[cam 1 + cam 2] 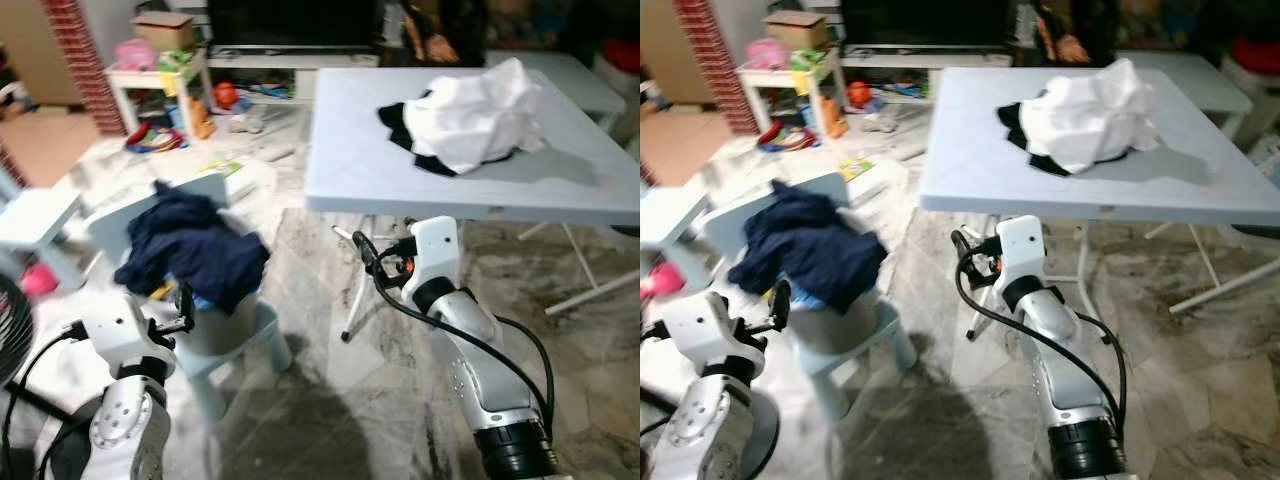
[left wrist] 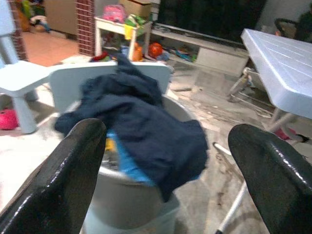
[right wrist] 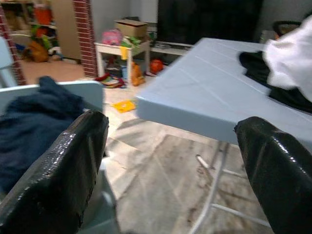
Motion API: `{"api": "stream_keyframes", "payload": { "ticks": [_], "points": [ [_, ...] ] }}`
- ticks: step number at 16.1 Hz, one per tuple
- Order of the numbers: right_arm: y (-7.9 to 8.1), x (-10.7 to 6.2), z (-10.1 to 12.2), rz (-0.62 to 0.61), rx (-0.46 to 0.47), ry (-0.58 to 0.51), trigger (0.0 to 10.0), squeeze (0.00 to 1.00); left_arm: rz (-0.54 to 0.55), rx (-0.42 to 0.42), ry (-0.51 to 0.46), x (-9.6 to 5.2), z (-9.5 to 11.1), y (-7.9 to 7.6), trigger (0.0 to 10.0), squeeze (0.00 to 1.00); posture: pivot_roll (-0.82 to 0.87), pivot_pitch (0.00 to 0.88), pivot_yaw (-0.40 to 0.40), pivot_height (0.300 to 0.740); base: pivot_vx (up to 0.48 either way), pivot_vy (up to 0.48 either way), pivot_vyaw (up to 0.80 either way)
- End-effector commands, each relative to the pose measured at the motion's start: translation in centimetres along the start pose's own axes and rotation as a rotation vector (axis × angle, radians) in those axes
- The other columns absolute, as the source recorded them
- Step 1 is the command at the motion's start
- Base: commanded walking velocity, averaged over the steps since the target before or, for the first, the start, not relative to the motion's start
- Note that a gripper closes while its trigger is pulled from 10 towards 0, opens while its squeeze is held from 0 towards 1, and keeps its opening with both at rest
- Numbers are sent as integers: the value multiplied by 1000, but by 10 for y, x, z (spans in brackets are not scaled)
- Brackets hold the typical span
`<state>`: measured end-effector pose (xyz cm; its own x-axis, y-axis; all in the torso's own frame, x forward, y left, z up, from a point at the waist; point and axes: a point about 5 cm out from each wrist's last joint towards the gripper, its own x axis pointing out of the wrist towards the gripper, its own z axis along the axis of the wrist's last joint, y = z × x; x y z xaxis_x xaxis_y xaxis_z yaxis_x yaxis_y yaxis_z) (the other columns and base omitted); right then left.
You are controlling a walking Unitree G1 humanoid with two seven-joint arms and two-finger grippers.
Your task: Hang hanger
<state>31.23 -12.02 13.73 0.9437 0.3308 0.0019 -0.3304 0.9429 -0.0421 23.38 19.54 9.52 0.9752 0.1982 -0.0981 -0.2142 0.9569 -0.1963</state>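
Two head cameras look forward and down from standing height, sharing a folding table [image 1: 470, 180] at 1 o'clock and a clothes bucket [image 1: 215, 320] at 10 o'clock. Each wrist camera looks low and close between its own black fingers [image 2: 53, 180].

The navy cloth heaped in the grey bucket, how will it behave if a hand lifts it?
The navy cloth drapes over the grey bucket rim, so it is probably floppy and light. Lifted, it would likely sag, and might drag out the blue item beneath.

No legible text (anywhere, any surface)
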Motion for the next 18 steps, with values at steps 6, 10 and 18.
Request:
{"api": "stream_keyframes", "payload": {
  "ticks": [6, 10, 18],
  "points": [
    [-2, 16, 4, 59, -42, -15, 10000, 0, 62, 0, -33, 3, 0, 0, 10000, 0, 30, 0, -81, 740, 0, 0, 0],
    [3, 20, 6, 131, -77, -15, 10000, 0, 88, -34, -47, 0, -4, -1, 10000, 0, 29, 0, -132, 740, 0, 0, 0],
    [7, 13, 1, 140, -73, -21, 10000, 0, 45, -27, -69, 1, 1, 0, 10000, 0, 14, 0, -95, 740, 202, 0, 400]
  ]
}}
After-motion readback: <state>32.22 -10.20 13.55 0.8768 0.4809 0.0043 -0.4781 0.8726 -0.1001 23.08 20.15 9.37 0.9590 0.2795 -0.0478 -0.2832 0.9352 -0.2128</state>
